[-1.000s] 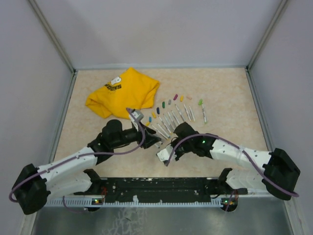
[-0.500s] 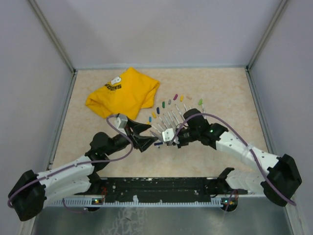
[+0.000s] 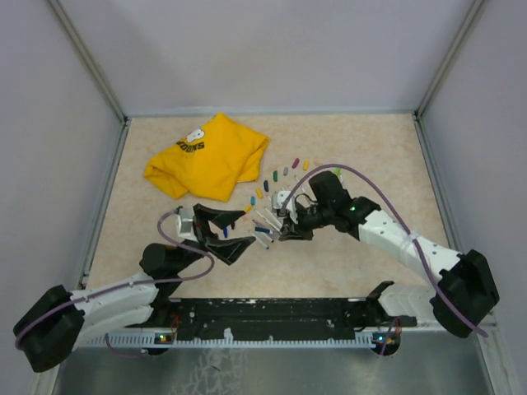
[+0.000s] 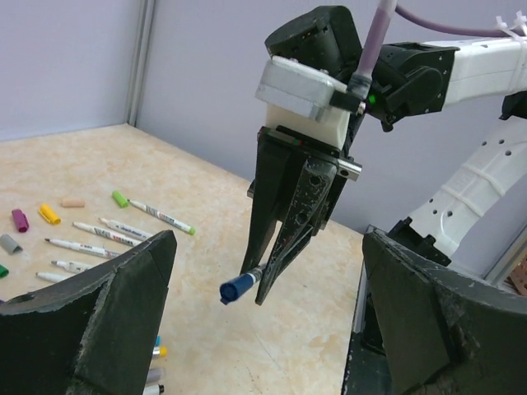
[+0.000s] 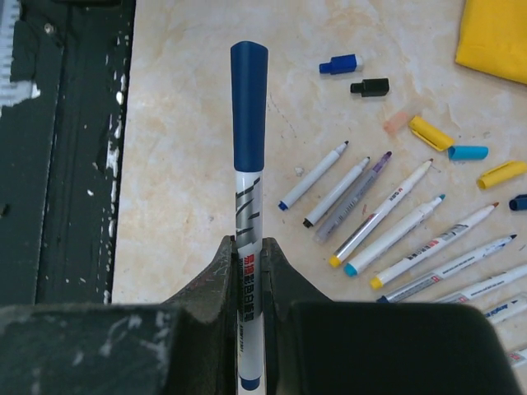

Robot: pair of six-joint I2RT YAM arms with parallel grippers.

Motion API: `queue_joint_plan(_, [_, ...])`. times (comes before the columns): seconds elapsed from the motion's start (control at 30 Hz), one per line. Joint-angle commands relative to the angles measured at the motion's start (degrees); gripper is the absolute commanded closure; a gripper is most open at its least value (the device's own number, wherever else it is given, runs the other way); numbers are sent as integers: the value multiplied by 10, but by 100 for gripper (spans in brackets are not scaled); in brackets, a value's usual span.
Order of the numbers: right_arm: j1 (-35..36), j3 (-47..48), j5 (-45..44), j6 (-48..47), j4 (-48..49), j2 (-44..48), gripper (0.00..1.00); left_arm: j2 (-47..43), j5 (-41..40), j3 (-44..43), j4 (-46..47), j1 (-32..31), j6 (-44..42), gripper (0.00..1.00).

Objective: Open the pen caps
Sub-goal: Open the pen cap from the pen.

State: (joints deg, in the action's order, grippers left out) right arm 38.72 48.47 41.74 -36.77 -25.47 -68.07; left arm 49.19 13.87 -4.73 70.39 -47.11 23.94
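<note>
Pen (image 5: 247,202) w/ blue cap (image 5: 249,103) pinched in R gripper (image 5: 247,247); L gripper (image 3: 247,226) wide open, seemingly facing it

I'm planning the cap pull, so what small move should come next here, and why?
Probably ease the left gripper forward until it straddles the dark blue cap, then close. It stands wide open and empty, while the right gripper is shut on the pen, cap still on and pointed toward it.

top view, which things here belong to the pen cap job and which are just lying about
Job: blue-capped pen, held in the right pincer; uncapped pens; loose caps; open left pincer.
Lying about: yellow T-shirt.
</note>
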Motion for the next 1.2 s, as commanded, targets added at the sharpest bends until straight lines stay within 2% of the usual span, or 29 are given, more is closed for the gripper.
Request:
queue_joint_plan(0.0, [-11, 34, 27, 93, 43, -16, 100, 48, -38, -5, 73, 3, 44, 1])
queue_joint_plan(0.17, [-13, 30, 11, 138, 68, -17, 100, 120, -118, -2, 109, -2, 156, 4])
queue_joint_plan(0.27, [-14, 29, -6, 144, 76, -18, 100, 157, -146, -3, 144, -16, 178, 6])
queue_joint_plan(0.37, [-14, 27, -13, 148, 80, -20, 100, 194, -150, -12, 167, -22, 193, 8])
queue_joint_plan(0.57, [-14, 26, -2, 168, 87, -22, 100, 287, -118, -26, 268, -24, 225, 28])
queue_joint_plan(0.67, [-14, 27, 23, 183, 93, -26, 100, 323, -109, -30, 314, -25, 233, 32])
queue_joint_plan(1.0, [-14, 34, 83, 220, 101, -65, 100, 315, -95, -39, 321, -25, 225, 34])
queue_joint_plan(1.17, [-15, 31, 98, 238, 113, -71, 100, 302, -90, -36, 321, -26, 227, 44])
